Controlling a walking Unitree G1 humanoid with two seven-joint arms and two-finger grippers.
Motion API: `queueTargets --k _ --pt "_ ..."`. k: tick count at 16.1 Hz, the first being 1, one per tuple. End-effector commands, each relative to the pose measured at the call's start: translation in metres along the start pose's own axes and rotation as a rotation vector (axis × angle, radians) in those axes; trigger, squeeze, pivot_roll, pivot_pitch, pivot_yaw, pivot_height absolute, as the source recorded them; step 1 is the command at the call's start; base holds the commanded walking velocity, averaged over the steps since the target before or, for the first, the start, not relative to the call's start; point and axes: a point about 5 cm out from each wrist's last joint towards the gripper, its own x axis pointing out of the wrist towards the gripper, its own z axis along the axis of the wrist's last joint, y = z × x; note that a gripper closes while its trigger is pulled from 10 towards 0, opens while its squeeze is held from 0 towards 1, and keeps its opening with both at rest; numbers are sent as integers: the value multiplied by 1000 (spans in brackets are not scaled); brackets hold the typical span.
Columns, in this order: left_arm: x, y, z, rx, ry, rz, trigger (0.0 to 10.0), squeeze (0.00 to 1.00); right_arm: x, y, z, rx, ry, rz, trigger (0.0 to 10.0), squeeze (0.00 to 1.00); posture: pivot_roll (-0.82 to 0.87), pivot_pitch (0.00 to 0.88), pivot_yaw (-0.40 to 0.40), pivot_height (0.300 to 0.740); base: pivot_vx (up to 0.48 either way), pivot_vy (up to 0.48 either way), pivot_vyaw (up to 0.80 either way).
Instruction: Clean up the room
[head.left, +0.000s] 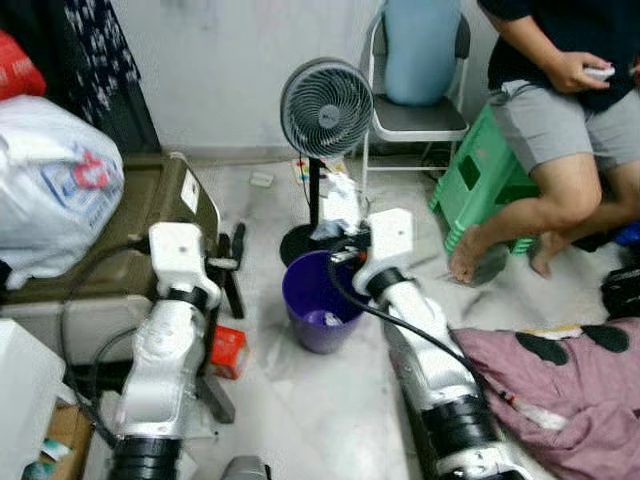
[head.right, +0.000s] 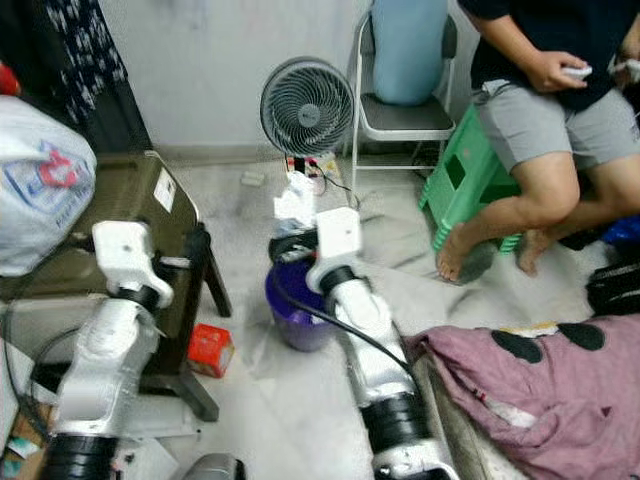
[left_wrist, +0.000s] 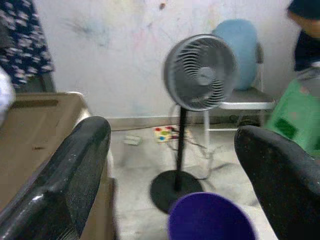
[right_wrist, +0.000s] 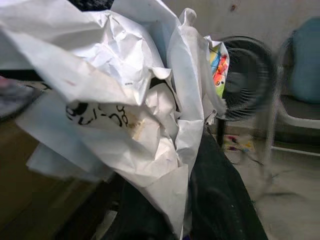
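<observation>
My right gripper (head.left: 338, 232) is shut on a crumpled white paper wrapper (right_wrist: 135, 115), held just above the far rim of a purple bin (head.left: 320, 300) on the floor. The wrapper (head.right: 295, 205) sticks up in front of the fan's pole and hides the fingertips. My left gripper (head.left: 233, 262) hangs open beside the olive case, left of the bin, with nothing between its fingers (left_wrist: 75, 175). The bin's rim (left_wrist: 210, 217) lies ahead of it in the left wrist view.
A standing fan (head.left: 320, 110) is right behind the bin, with a folding chair (head.left: 415, 118) beyond. A person sits on a green stool (head.left: 480, 180) at right. A pink blanket (head.left: 560, 390), a red box (head.left: 228, 350) and an olive case (head.left: 150, 200) with a white bag (head.left: 50, 190) on top crowd the floor.
</observation>
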Motion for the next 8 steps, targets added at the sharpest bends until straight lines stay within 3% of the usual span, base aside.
queueTargets --k 1,3,8 --pt "-1 -3 3 9 -9 -26 10000 0 1 -1 2 2 -9 -8 10000 0 36 0 -35 740 0 0 0" --pt "-1 -3 3 6 -9 -27 10000 0 1 -1 2 1 -8 -5 10000 0 37 0 -35 740 135 0 0" --pt "-1 -4 4 0 -11 -39 10000 0 1 0 1 2 -7 1 10000 0 37 0 -35 740 337 0 0"
